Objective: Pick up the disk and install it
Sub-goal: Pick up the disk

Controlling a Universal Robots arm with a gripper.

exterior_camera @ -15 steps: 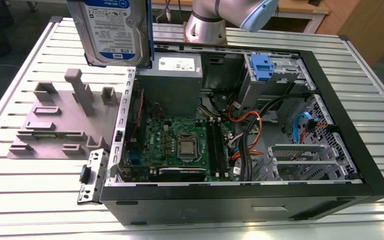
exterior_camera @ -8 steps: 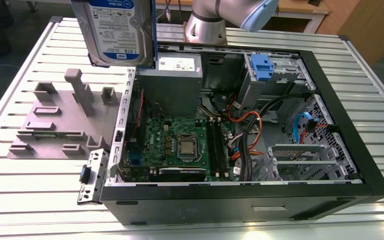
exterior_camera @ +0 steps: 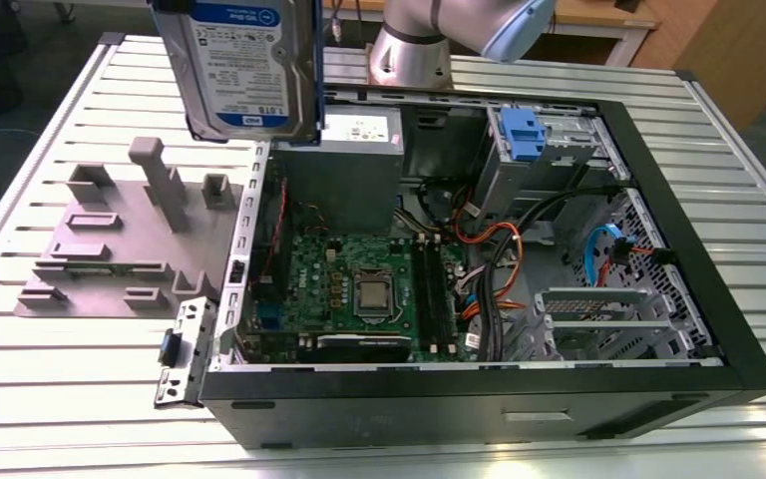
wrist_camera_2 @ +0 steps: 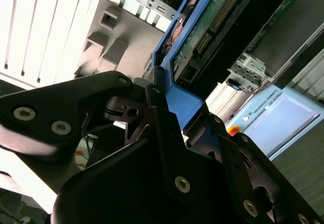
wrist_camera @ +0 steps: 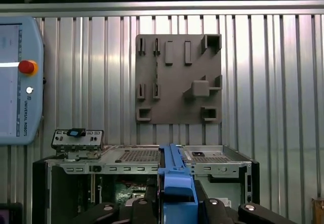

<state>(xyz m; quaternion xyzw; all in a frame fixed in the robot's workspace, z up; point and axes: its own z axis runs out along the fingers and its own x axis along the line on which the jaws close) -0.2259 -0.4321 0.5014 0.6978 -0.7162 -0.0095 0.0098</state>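
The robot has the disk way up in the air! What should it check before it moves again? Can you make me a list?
1. Grip on the disk: ok. The gripper is shut on its blue frame.
2. Disk off the grey holder plate: ok. It hangs in the air above the table.
3. Computer case open: ok. The side is off and the insides show.
4. Free slot for the disk: cannot tell. A blue bracket sits in the metal cage inside the case.
5. Cables out of the way: cannot tell. Orange ones lie loose near that cage.
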